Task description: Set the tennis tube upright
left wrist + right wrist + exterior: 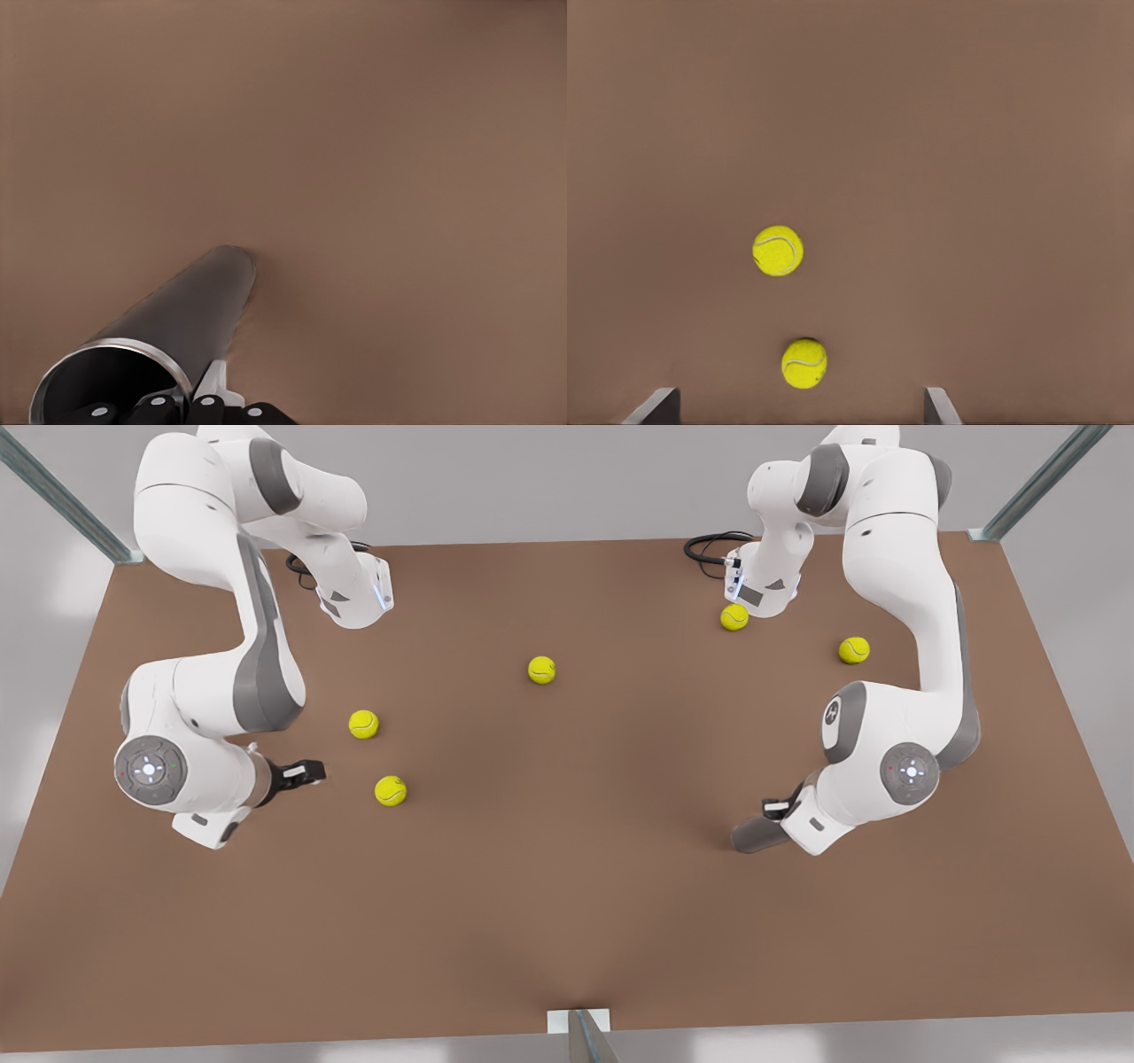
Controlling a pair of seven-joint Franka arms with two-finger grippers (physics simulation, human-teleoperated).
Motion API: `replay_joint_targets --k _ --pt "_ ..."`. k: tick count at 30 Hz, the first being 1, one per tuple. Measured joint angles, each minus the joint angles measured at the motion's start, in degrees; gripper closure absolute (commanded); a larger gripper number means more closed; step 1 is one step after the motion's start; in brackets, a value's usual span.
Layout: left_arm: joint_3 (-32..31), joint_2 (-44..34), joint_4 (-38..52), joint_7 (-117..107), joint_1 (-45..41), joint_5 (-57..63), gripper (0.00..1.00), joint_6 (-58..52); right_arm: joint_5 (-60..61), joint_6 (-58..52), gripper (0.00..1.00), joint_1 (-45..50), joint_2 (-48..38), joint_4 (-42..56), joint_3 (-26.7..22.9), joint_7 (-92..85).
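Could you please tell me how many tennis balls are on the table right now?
5: two near the front view's left arm, one mid-table, two far right. The arms may hide others.

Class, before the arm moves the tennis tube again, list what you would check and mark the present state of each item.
1. Dark-grey matte cylindrical tennis tube upright: not ok. It lies on its side on the brown table.
2. Left hand at the tube's light-rimmed open end: ok.
3. Firm hold on the tube: cannot tell.
4. Yellow-green tennis balls apart from the tube: ok, none touches it.
5. Right hand out of the way: ok. It waits open at the front view's left, far from the tube.
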Motion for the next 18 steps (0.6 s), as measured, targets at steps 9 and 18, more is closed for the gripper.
replay_joint_targets --k 9,18 --pt "-0.08 1.12 0.0 -6.61 0.62 4.63 0.79 1.77 0.89 -0.71 0.0 -1.41 0.09 1.42 0.63 0.09" --pt "-0.07 3.33 0.0 -7.49 0.7 5.12 0.79 4.01 0.37 -1.68 0.0 -4.61 0.04 2.83 0.58 0.05"
